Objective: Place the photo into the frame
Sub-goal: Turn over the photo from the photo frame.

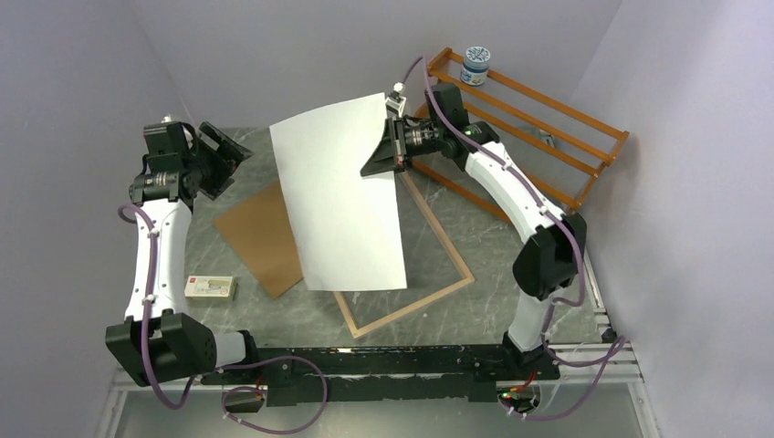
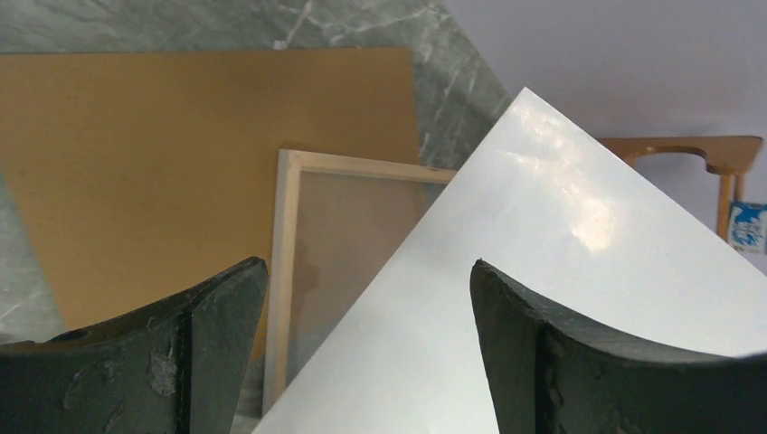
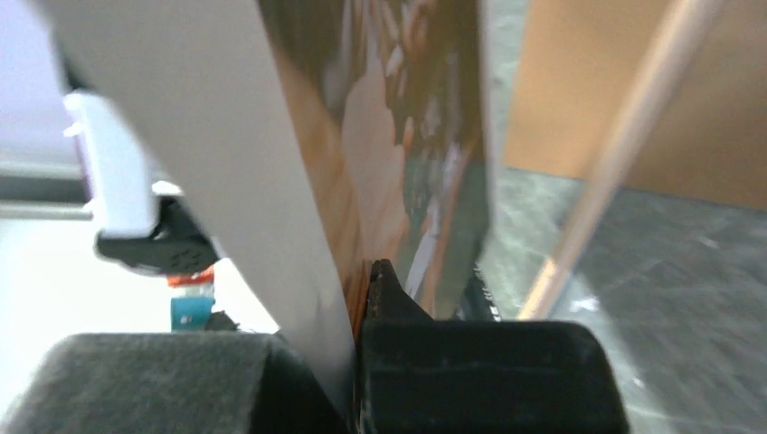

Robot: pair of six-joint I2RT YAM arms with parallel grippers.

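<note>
The photo point(image 1: 339, 196) hangs tilted above the table with its plain white back facing up. My right gripper point(image 1: 394, 151) is shut on its far right edge. In the right wrist view the sheet point(image 3: 389, 136) is pinched between the jaws point(image 3: 357, 307), printed side to the right. The frame point(image 1: 444, 233) lies flat below with its wood rim up, and the photo hides its left part. My left gripper point(image 1: 219, 151) stands open at the far left, apart from the photo. Through the open left gripper point(image 2: 366, 267) I see the photo point(image 2: 543, 271) over the frame's corner point(image 2: 285, 253).
A brown backing panel point(image 1: 260, 233) lies flat to the left of the frame. An orange wooden rack point(image 1: 548, 119) stands at the back right with a small jar point(image 1: 475, 64) on it. A small box point(image 1: 211, 287) sits near the left arm.
</note>
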